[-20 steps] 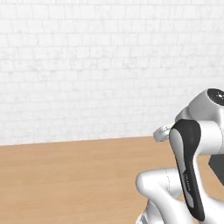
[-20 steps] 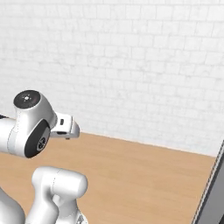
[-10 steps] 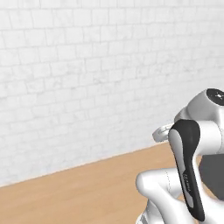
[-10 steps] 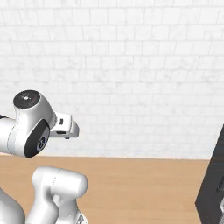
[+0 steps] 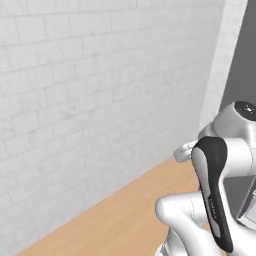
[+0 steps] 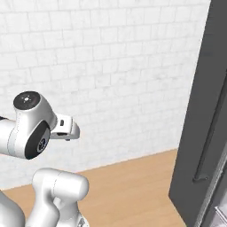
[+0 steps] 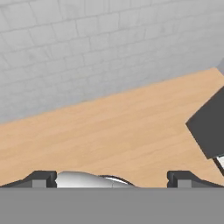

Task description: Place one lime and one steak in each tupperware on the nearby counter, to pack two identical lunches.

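Note:
The limes, the steaks and both tupperware are out of view. In the hand view my gripper (image 7: 111, 180) is open; its two dark fingertips (image 7: 43, 178) stand far apart with nothing between them. It looks over a bare light-brown wooden surface (image 7: 109, 127) that runs up to a white brick wall (image 7: 100, 48). I cannot tell whether this surface is the counter. My arm is folded close to the base, with its white elbow (image 5: 235, 150) at the right of the left base view and the same elbow (image 6: 31, 126) at the left of the right base view.
A tall dark cabinet-like front (image 6: 206, 115) with a vertical handle stands close on the right; a dark block (image 7: 210, 127) sits at the hand view's right edge. The white brick wall (image 5: 100, 100) ends at a corner with another white wall. Wooden surface (image 6: 133, 186) lies ahead.
The whole picture has shifted: the base has turned, so the wall now slants and the dark front has come far into the right base view. The arm keeps its folded pose.

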